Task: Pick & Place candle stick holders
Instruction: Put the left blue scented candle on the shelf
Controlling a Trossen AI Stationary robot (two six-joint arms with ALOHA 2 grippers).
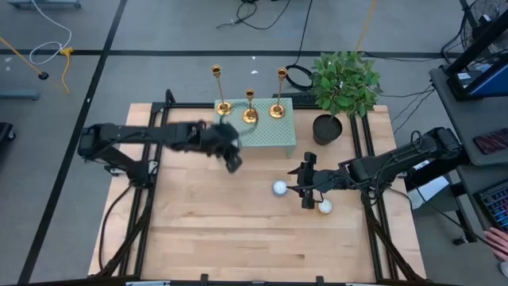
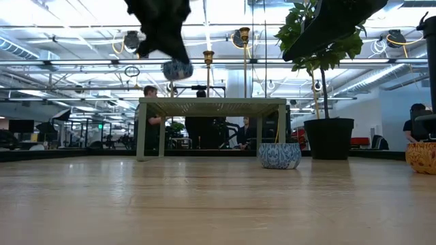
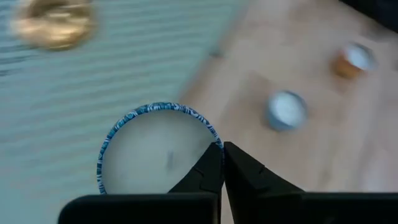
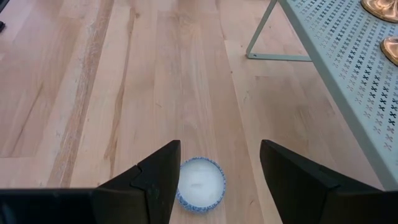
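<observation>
Three gold candle stick holders (image 1: 249, 106) stand upright on their round bases on a pale green perforated stand (image 1: 274, 137) at the table's far middle. My left gripper (image 1: 232, 157) hovers by the stand's near left corner, shut on a blue-patterned tea-light candle (image 3: 155, 149), which also shows in the low view (image 2: 177, 69). My right gripper (image 1: 305, 187) is open and raised above the table. A second blue-rimmed candle (image 4: 199, 180) sits on the wood below it, just ahead of its fingertips and untouched. My left gripper pinches the candle cup's rim (image 3: 211, 142) between its two fingers, one over the wax inside and one outside the wall. The fingers come from above. The candle hangs below them, lifted clear, over the stand's edge.
An orange candle (image 1: 325, 206) sits on the table near my right gripper. A potted plant (image 1: 341, 87) stands at the stand's right end. Bare wood lies toward the table's near edge. People show in the room beyond the table (image 2: 151, 102).
</observation>
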